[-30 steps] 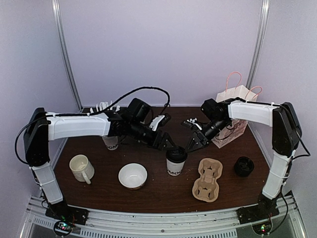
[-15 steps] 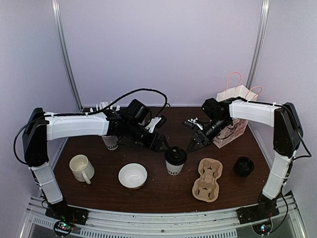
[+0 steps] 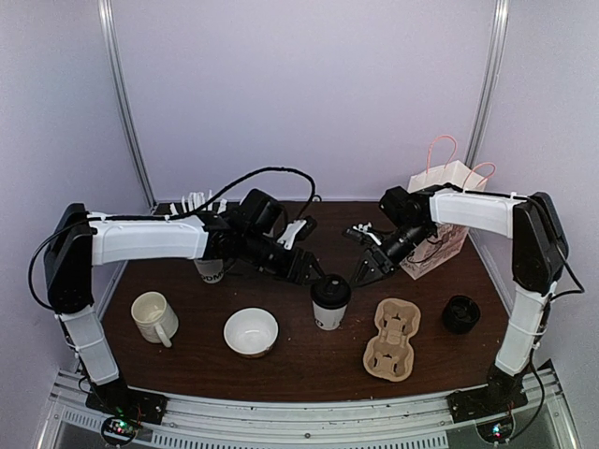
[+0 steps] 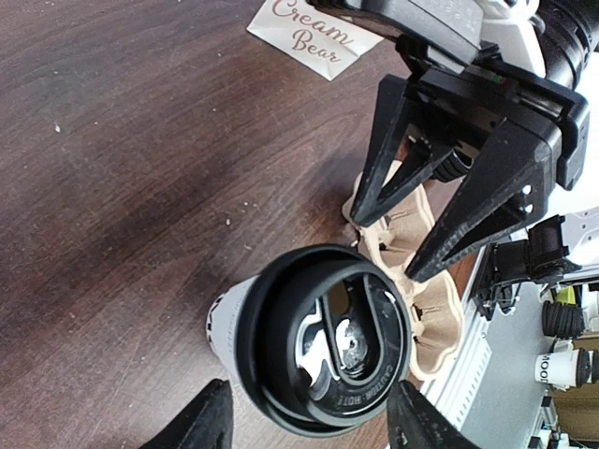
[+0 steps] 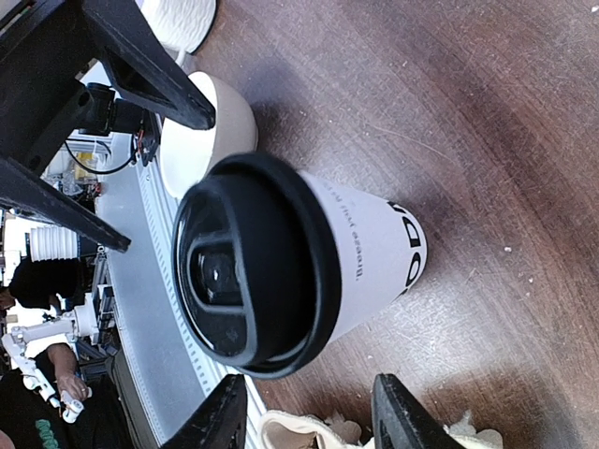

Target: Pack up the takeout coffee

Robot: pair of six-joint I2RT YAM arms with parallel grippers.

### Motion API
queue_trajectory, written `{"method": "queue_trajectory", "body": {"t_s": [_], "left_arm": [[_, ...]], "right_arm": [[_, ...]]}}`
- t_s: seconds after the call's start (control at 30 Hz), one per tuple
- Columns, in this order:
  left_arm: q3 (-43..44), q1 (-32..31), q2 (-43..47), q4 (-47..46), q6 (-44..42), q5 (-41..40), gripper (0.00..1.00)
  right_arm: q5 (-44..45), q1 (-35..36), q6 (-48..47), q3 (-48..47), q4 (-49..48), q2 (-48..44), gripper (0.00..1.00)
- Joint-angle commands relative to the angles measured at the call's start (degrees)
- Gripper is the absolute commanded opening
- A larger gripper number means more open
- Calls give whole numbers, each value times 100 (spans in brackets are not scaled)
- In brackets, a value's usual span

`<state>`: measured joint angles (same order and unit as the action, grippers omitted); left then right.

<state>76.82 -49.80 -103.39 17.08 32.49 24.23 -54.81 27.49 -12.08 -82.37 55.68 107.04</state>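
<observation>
Your nearer takeout cup (image 3: 329, 301) stands upright at the middle of the tabletop (image 3: 299, 367), long axis vertical, black lid up, block lettering low on the side turned toward the near edge. The second takeout cup (image 3: 210, 270) also stands upright, toward the left rear, and your left arm hides its top. That left arm runs level from its shoulder at the left edge toward the centre, then the wrist tips down and forward, putting the left gripper (image 3: 316, 274) at the rear-left side of the middle cup's lid. In the left wrist view its fingertips (image 4: 211, 418) stand apart, one on each side of the lid. The jaws are spread and not clamped, and you cannot tell from these views whether a tip brushes the rim. Your right arm reaches in from the right edge with the forearm level and the wrist pitched steeply down. The right gripper (image 3: 363, 273) hangs just to the rear-right of the same cup, fingers splayed, with nothing between them. The cardboard cup carrier (image 3: 393, 339) lies flat near the front, right of the cup, and the paper bag (image 3: 440, 223) stands at the right rear corner.
</observation>
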Motion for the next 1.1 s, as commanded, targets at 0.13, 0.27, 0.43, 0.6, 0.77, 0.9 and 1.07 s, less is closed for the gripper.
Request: {"method": "queue_trajectory", "body": {"t_s": [0.13, 0.27, 0.43, 0.6, 0.77, 0.9, 1.07], "left_arm": [[57, 41, -171, -222, 69, 129, 56], [61, 45, -108, -71, -13, -123, 61], [381, 41, -116, 213, -475, -397, 66], [956, 91, -521, 394, -793, -266, 65], [1180, 111, -802, 265, -883, 199, 61], [1050, 111, -774, 192, -841, 458, 57], [740, 115, -527, 94, -741, 492, 55]], "right_arm": [[-223, -24, -20, -169, 25, 197, 46], [-264, -21, -69, -149, 71, 175, 49], [-36, -16, -138, -34, 13, -6, 55], [175, -15, -88, -176, 60, 147, 50], [235, -15, -78, -453, 145, 372, 47], [318, -15, -17, -702, 130, 546, 47], [410, -15, 81, -1034, 108, 850, 46]]}}
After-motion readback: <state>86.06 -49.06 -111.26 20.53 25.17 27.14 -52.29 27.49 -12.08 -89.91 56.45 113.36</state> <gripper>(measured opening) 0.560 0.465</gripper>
